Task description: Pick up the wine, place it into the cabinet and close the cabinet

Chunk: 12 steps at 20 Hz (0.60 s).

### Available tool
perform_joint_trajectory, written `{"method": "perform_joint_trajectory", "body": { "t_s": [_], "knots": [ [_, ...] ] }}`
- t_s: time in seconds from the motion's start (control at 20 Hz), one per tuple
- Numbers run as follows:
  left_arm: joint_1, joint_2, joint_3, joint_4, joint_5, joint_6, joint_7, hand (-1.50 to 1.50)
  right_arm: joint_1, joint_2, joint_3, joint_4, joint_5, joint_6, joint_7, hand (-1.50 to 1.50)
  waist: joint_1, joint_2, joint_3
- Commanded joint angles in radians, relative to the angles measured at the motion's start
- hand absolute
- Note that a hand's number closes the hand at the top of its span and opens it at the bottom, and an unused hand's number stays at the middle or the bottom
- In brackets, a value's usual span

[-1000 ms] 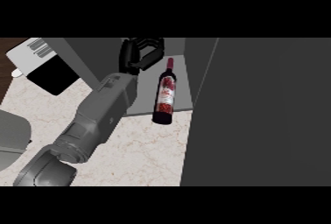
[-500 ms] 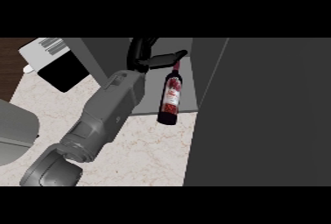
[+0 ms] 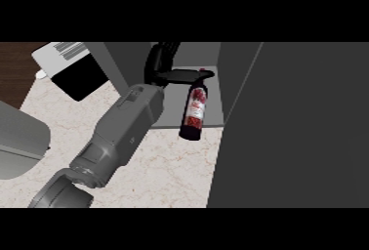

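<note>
Wine bottle (image 3: 194, 113) was unheld, beside the left hand's (image 3: 169, 68) open fingers (image 3: 189, 75), at the open cabinet (image 3: 209, 58). Reaching step judged underway; next, bottle to be gripped, then lifted.

My black hand (image 3: 167, 67) and grey forearm (image 3: 122, 132) lie over the cream, brown-veined marble counter (image 3: 162, 171). Right of my forearm, the dark red wine bottle (image 3: 193, 113) wears a red-and-white label, against the dark grey cabinet (image 3: 302, 127).
</note>
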Motion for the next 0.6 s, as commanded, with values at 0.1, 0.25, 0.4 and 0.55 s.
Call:
{"method": "perform_joint_trajectory", "body": {
  "t_s": [0.1,0.25,0.4,0.55],
  "knots": [
    [0.150,-0.002,-0.075,-0.130,0.054,-0.074,-0.003,-1.50,0.063,-0.048,-0.033,-0.216,-0.050,0.007,0.080,-1.50,0.005,-0.008,0.001],
    [0.201,-0.002,-0.143,-0.248,0.086,-0.046,0.057,-1.50,0.024,-0.018,-0.019,-0.201,-0.039,-0.027,0.125,-1.50,0.030,-0.016,0.000],
    [0.279,-0.002,-0.187,-0.360,0.108,-0.051,0.071,-1.50,0.006,-0.030,-0.037,-0.193,-0.058,-0.013,0.130,-1.50,0.036,-0.013,0.000],
    [0.378,-0.002,-0.213,-0.443,0.093,-0.037,0.079,-1.50,0.053,-0.039,-0.006,-0.236,-0.006,-0.032,0.135,-1.50,0.034,-0.013,0.000]
  ]
}}
